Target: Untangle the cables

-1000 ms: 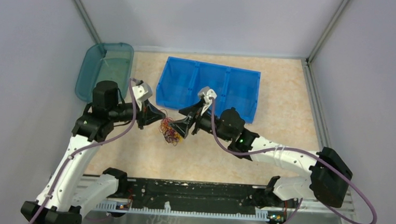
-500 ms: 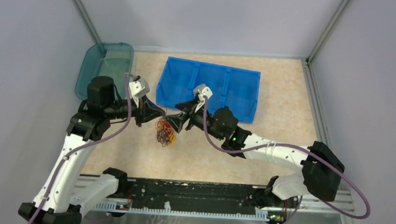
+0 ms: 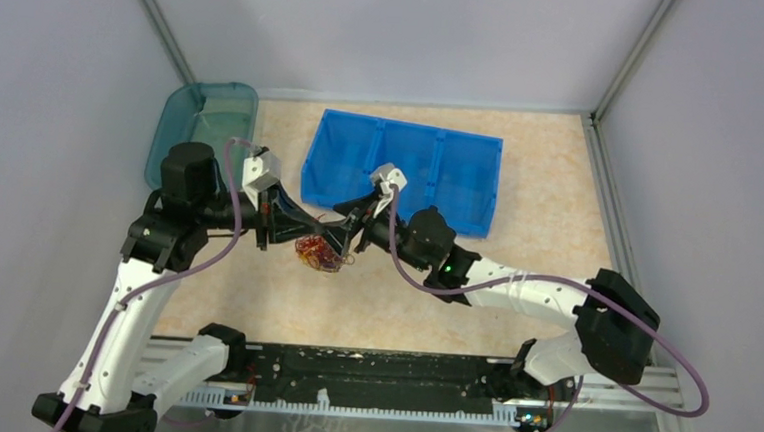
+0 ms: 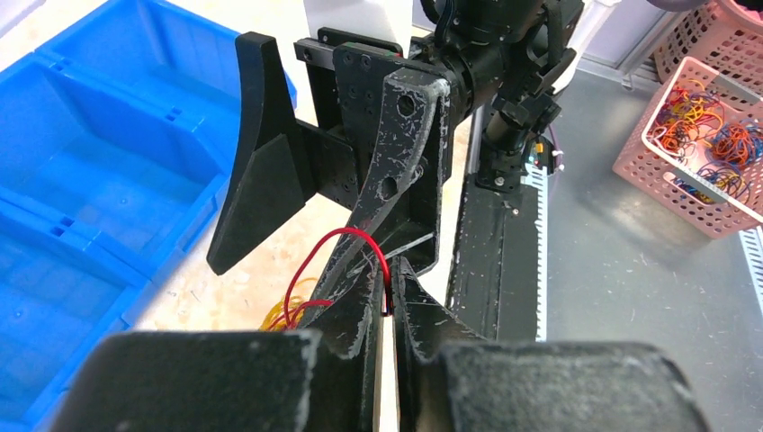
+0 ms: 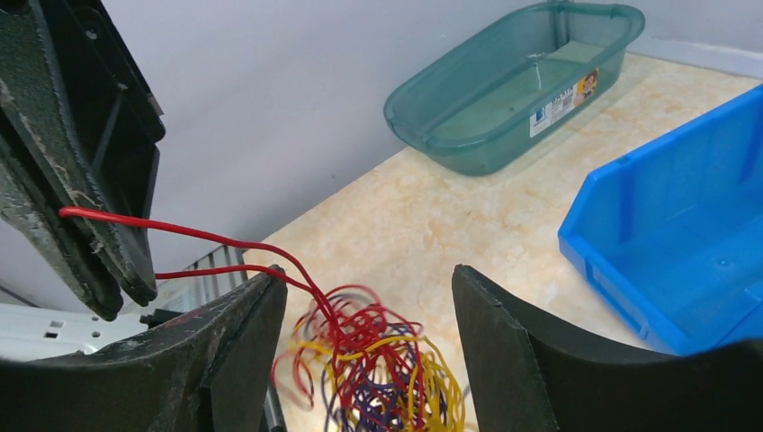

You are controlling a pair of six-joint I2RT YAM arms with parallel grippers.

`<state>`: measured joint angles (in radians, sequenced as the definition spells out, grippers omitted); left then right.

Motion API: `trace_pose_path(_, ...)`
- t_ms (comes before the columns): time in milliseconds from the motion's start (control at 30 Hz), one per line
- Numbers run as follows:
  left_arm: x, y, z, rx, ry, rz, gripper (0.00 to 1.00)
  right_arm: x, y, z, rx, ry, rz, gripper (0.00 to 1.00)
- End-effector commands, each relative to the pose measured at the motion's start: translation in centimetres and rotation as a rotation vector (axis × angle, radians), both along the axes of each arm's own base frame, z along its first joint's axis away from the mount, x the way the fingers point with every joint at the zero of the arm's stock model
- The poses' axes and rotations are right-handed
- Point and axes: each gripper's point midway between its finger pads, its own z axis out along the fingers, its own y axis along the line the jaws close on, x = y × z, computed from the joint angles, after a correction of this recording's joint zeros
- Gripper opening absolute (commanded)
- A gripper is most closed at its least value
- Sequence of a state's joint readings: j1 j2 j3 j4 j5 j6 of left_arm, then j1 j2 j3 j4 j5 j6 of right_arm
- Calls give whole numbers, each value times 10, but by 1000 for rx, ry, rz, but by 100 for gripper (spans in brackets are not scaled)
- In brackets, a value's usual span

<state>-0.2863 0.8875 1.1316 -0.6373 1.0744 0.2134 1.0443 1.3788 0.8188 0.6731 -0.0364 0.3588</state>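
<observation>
the left end effector [image 4: 389,281] is clenched on one thin red wire [image 4: 349,234], holding it stretched out of the knot, likely to draw it free. the right end effector [image 5: 364,292] is released, jaws straddling the tangled bundle of thin, curly red, yellow and purple cables [image 5: 382,373], between both arms over the beige marbled desk [image 3: 520,184].

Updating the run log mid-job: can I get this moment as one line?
left gripper: shut on red cable | right gripper: open, facing cable tangle | untangling: not done
</observation>
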Motion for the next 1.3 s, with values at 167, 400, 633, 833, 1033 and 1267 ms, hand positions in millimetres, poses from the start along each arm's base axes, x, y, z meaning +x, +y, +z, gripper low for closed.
trace_pose_path(167,-14,1,18,-19,-56,-34,10,-36,-19,41,115,-76,124,72)
trace_pose_path(400,-15,0,17,-12,-42,-51,10,-45,-40,48,145,-78,136,72)
trace_pose_path(633,-15,-3,22,-21,-21,-64,10,-36,-31,60,175,-82,128,72)
trace_pose_path(833,-16,-3,23,-22,-15,-63,10,-31,-19,61,196,-63,139,71)
trace_pose_path(1033,-9,4,0,54,-86,-38,11,-16,-22,22,74,-11,60,68)
trace_pose_path(1267,-5,38,-129,406,-47,-53,36,-6,-37,-51,-85,144,15,65)
